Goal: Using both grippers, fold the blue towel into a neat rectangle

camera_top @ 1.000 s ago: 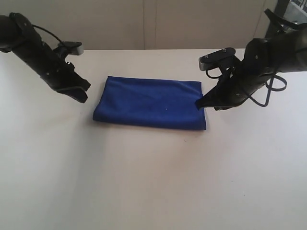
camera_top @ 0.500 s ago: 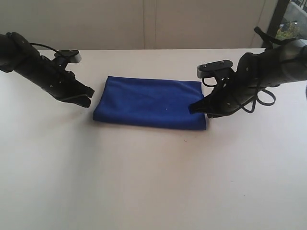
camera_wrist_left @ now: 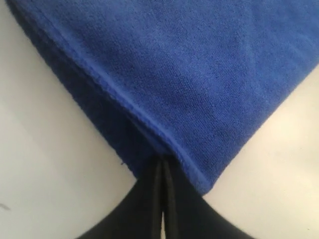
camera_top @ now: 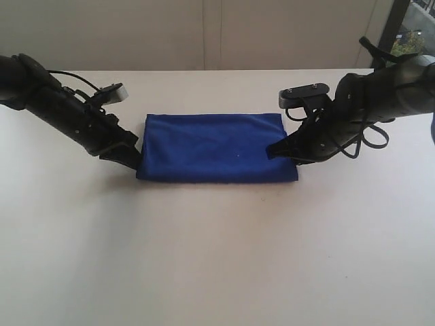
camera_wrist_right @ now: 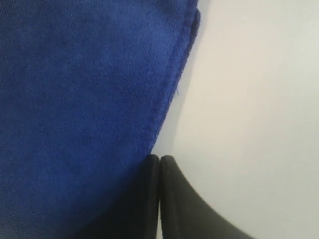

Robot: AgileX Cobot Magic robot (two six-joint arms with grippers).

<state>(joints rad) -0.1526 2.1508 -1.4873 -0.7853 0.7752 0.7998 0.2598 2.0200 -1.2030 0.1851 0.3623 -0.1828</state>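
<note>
The blue towel [camera_top: 211, 146] lies flat on the white table [camera_top: 217, 258] as a folded rectangle. My left gripper [camera_top: 136, 160] is low at the towel's left end, shut. In the left wrist view its tips [camera_wrist_left: 162, 160] press against the towel [camera_wrist_left: 199, 74], just under the hemmed edge near a corner. My right gripper [camera_top: 273, 151] is shut too and rests at the towel's right end. The right wrist view has those closed tips [camera_wrist_right: 159, 159] right beside the towel's [camera_wrist_right: 75, 99] hem, with no cloth showing between them.
A pale wall runs behind the table's far edge [camera_top: 217, 69]. A window strip [camera_top: 414, 27] shows at the top right corner. Bare tabletop lies in front of the towel.
My left gripper has dropped and moved right until it touches the towel's left end. The towel has shifted slightly right and squared up. The right gripper has sunk a little at the right edge.
</note>
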